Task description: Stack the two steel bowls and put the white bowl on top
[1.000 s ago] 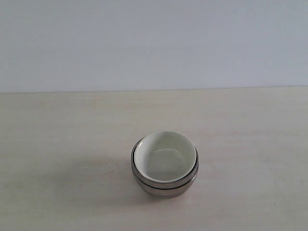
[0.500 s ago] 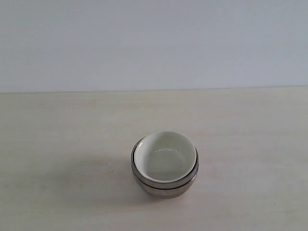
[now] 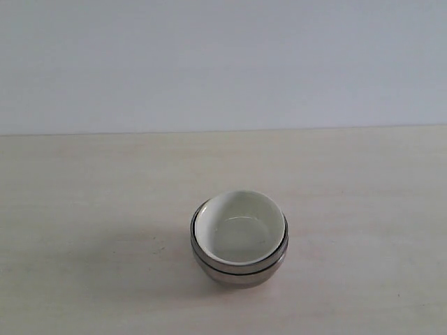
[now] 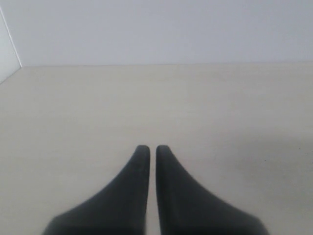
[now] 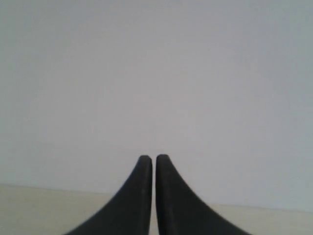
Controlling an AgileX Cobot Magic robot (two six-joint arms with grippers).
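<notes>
In the exterior view the two steel bowls (image 3: 237,271) stand nested, one inside the other, on the pale wooden table. The white bowl (image 3: 239,227) sits upright inside them on top, slightly off centre. Neither arm appears in that view. My left gripper (image 4: 152,147) is shut with nothing between its dark fingers, above bare tabletop. Facing the pale wall, my right gripper (image 5: 154,156) is likewise shut and empty. Neither wrist view shows any bowl.
The wooden table (image 3: 84,209) runs back to a plain pale wall (image 3: 223,63). A white panel edge (image 4: 7,54) stands at one side in the left wrist view.
</notes>
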